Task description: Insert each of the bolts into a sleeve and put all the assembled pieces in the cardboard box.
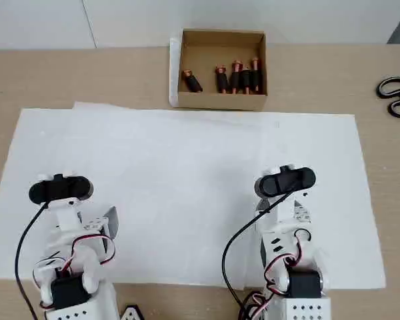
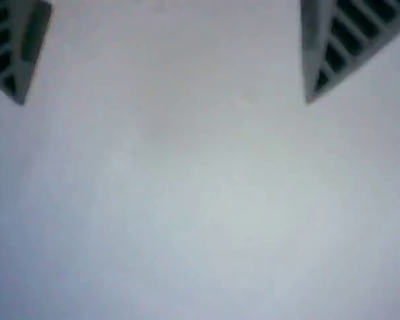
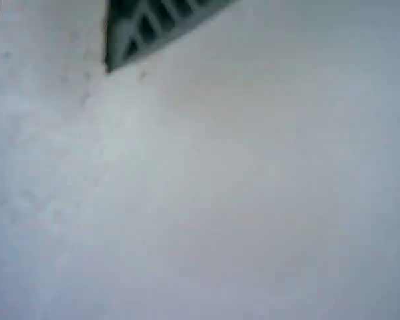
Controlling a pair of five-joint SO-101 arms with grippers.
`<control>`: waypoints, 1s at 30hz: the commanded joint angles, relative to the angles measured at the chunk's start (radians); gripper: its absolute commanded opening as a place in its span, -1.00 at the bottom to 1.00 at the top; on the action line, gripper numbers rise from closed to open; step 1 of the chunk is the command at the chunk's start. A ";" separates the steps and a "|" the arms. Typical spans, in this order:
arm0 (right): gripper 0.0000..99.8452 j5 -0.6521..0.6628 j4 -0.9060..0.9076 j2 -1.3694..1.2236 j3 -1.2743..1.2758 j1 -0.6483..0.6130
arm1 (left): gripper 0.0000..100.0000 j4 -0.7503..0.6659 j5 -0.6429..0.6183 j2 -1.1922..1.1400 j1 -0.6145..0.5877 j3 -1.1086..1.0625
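The cardboard box (image 1: 175, 67) stands at the far middle of the table. Several assembled pieces (image 1: 238, 78), black sleeves with copper bolt heads, lie in it, and one more (image 1: 192, 81) lies apart at its left side. My left gripper (image 1: 97, 223) rests low over the white sheet at the near left. It is open, its fingertips (image 2: 320, 73) wide apart with bare paper between them around (image 2: 163, 100). My right gripper (image 1: 273, 210) rests at the near right, open by a narrower gap (image 3: 50, 40), holding nothing.
A large white paper sheet (image 1: 187, 180) covers the table's middle. Black-handled scissors (image 1: 397, 95) lie at the far right edge. Black cables hang off both arms near the front edge.
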State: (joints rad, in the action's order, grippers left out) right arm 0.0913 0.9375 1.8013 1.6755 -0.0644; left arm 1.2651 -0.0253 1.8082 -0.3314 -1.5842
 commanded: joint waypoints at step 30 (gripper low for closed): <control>-0.77 0.003 -0.021 0.012 0.008 0.005 | -0.49 -0.020 -0.006 0.011 -0.005 0.005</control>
State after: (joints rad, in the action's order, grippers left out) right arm 0.0913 0.9375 1.8013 1.6755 -0.0644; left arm 1.2651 -0.0253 1.8082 -0.3314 -1.5842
